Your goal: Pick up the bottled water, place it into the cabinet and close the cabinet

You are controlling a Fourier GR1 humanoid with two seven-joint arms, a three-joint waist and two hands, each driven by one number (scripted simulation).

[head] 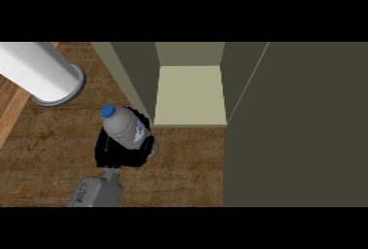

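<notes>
A clear water bottle [125, 128] with a blue cap stands tilted, cap toward the upper left, just left of the cabinet's front edge. My left hand [119, 153] is curled round its lower half and hides the base. The grey forearm enters from the lower edge at the left. The olive cabinet [134, 73] stands open, and its pale shelf floor [191, 95] shows with nothing on it. The bottle is outside the cabinet, near the front left corner of the shelf. My right hand does not show.
The cabinet's dark olive door panel [295, 126] fills the right side of the view. A thick white cylinder with a grey rim [45, 78] lies at the upper left. The wooden counter [187, 165] stretches below the cabinet.
</notes>
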